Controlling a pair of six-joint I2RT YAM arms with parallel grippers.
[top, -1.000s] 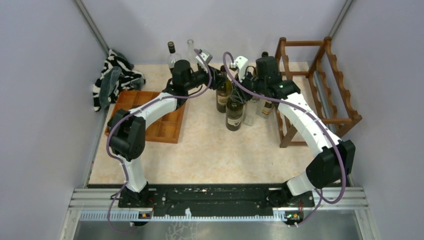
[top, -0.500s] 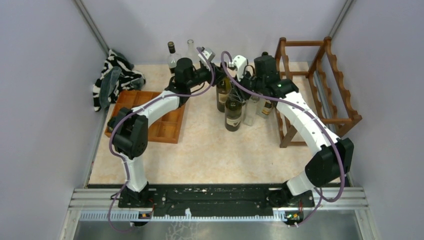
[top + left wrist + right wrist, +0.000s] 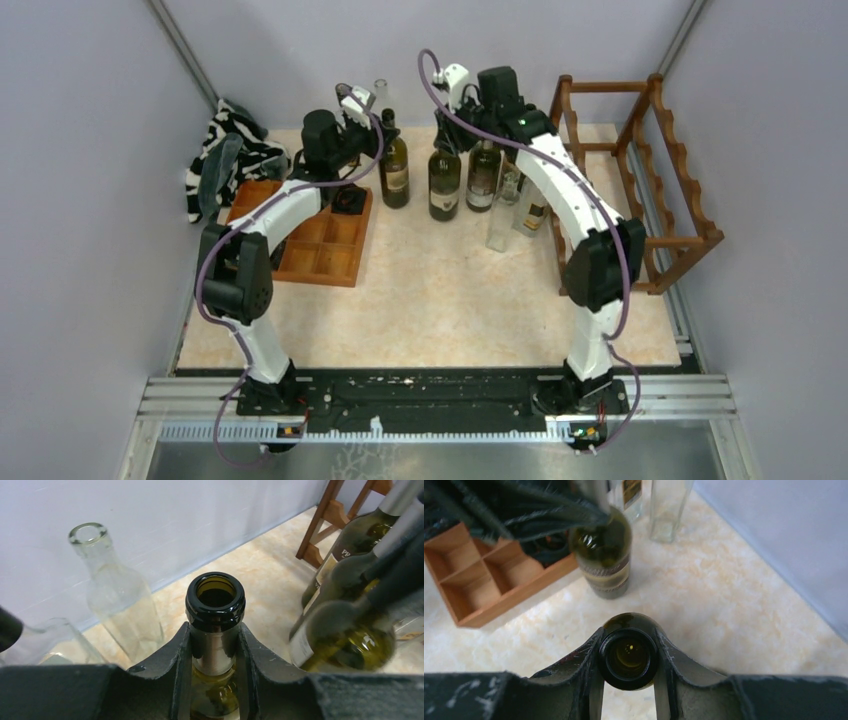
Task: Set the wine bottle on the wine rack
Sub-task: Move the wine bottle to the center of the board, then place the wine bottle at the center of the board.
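Glossy glass bottle (image 3: 215,611), wooden rack (image 3: 605,87)

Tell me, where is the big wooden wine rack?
In the top view, the wine rack stands at the far right corner of the table, by the right wall, just right of the group of bottles.

Table (image 3: 430,295): wine bottles (image 3: 497,232), tray (image 3: 325,248), rack (image 3: 690,236), cloth (image 3: 225,155)

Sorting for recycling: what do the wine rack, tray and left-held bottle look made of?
Wine rack: likely wood, reddish-brown stain, slight sheen, cut scalloped rails. Tray: probably lighter orange wood, matte, thin board dividers. Bottle: dark green glass, glossy, translucent at the neck.
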